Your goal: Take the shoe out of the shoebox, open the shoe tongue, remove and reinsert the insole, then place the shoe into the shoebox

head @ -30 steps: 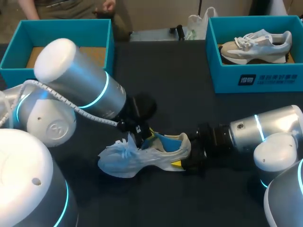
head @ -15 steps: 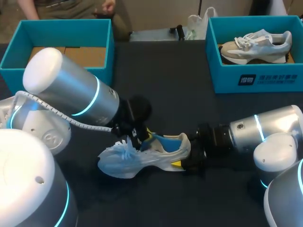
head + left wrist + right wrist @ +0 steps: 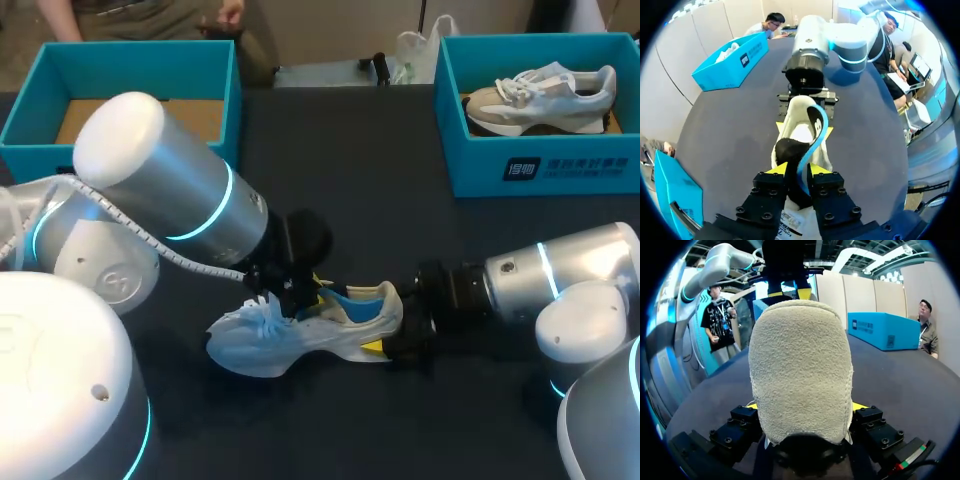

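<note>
**Markings.** The right box (image 3: 470,150) carries a black printed label (image 3: 565,168) on its front wall. The same label (image 3: 745,60) shows in the left wrist view, on the box wall facing the worktop. The right wrist view shows a blue box (image 3: 885,330) beyond the shoe, with a printed panel on its wall. Which box this is cannot be told.

**Task item.** The shoe (image 3: 290,340) is pale with a blue lining. It sits on its sole on the worktop (image 3: 360,200), outside both boxes, with the toe and laces toward the left arm (image 3: 170,190).

**Left claw.** In the head view the left claw (image 3: 298,290) sits at the shoe's opening, and the grip itself is too small to judge. The left wrist view settles it. There the claw (image 3: 797,170) has its fingers close together, slightly parted around a dark, blue-edged part of the shoe (image 3: 802,130) rising from the opening. Whether that part is the tongue or the insole cannot be told.

**Right claw.** The right claw (image 3: 398,338) grips the heel. In its own view the rough beige heel of the shoe (image 3: 800,370) fills the space between the fingers of the claw (image 3: 805,406), with a yellow tip at each side. The left wrist view shows this claw (image 3: 807,107) head-on, one finger on either side of the heel.

**Other items.** A second shoe (image 3: 540,95) lies in the right box. The left box (image 3: 120,55) stands at the far left corner, showing a brown floor.

**Surface.** The worktop is dark and matte.
</note>
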You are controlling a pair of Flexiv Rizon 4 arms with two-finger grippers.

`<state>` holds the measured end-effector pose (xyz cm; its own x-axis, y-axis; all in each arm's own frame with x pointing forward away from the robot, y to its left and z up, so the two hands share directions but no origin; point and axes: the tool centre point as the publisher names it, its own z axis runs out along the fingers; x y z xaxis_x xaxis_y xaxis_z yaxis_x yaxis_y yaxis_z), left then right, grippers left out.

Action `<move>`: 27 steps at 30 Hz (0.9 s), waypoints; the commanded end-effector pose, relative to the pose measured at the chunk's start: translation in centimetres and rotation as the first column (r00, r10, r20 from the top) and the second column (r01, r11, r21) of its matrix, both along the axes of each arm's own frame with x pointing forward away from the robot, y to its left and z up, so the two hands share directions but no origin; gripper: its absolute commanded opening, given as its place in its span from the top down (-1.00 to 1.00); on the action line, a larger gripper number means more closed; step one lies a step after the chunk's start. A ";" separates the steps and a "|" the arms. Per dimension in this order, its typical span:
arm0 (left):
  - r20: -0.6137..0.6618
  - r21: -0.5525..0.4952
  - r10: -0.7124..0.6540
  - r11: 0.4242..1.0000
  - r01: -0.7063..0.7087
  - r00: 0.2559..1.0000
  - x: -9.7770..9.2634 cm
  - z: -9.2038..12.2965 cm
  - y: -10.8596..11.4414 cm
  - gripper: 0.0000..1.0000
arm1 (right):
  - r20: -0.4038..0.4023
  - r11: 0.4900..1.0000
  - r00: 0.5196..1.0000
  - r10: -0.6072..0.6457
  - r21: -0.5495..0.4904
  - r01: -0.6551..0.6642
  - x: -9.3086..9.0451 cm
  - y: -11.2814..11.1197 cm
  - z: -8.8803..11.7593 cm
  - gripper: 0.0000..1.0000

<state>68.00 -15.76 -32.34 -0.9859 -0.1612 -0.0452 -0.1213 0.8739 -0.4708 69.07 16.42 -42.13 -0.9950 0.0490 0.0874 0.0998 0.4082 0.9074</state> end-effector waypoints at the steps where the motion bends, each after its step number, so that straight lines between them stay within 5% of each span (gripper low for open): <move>1: 0.003 0.023 0.005 1.000 -0.005 1.000 0.2 -0.3 -0.3 0.47 | 0.000 1.000 1.000 -0.002 -0.005 0.002 -0.1 0.1 0.1 1.00; 14: 0.068 0.046 -0.007 0.999 0.003 0.998 0.0 0.6 0.1 0.29 | 0.000 1.000 1.000 -0.002 -0.005 0.002 -0.1 0.1 0.1 1.00; 25: 0.113 0.088 -0.015 0.996 0.005 0.993 0.5 0.0 -1.1 0.33 | 0.000 1.000 1.000 -0.002 -0.005 0.002 -0.1 0.1 0.1 1.00; 27: 0.121 0.095 -0.012 0.995 0.001 0.993 0.5 -0.4 -1.3 0.53 | 0.000 1.000 1.000 -0.002 -0.005 0.002 -0.1 0.1 0.1 1.00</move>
